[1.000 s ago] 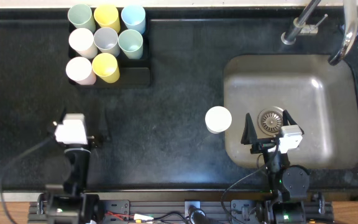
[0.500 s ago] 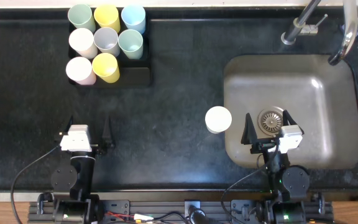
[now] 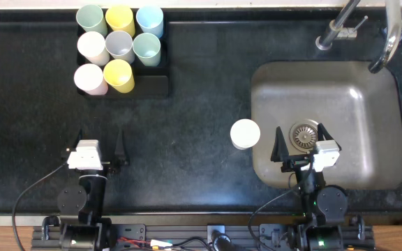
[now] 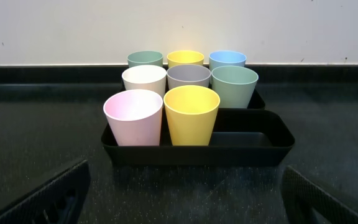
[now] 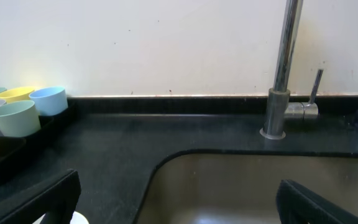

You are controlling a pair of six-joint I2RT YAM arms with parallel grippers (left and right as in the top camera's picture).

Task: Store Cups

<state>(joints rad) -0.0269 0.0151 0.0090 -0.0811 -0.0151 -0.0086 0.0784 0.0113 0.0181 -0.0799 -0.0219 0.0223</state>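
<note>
A black tray (image 3: 155,85) at the counter's back left holds several upright cups in green, yellow, blue, white, grey and pink (image 3: 90,79). Its near right slot (image 4: 250,130) is bare. A lone white cup (image 3: 245,133) stands on the counter just left of the sink (image 3: 368,90). My left gripper (image 3: 100,139) is open near the front edge, facing the tray (image 4: 197,152) from a distance. My right gripper (image 3: 301,136) is open over the sink's front left part, with the white cup (image 5: 76,218) just beside its left finger.
A chrome tap (image 3: 337,28) rises behind the sink, and its post (image 5: 281,68) shows ahead of the right gripper. A wide stretch of dark counter (image 3: 194,104) lies between the tray and the white cup. A wall runs along the back.
My left arm has drawn back toward its base and levelled out, its open fingers now pointing at the tray. It has kept still for the last half second. The right arm and the cups have not moved.
</note>
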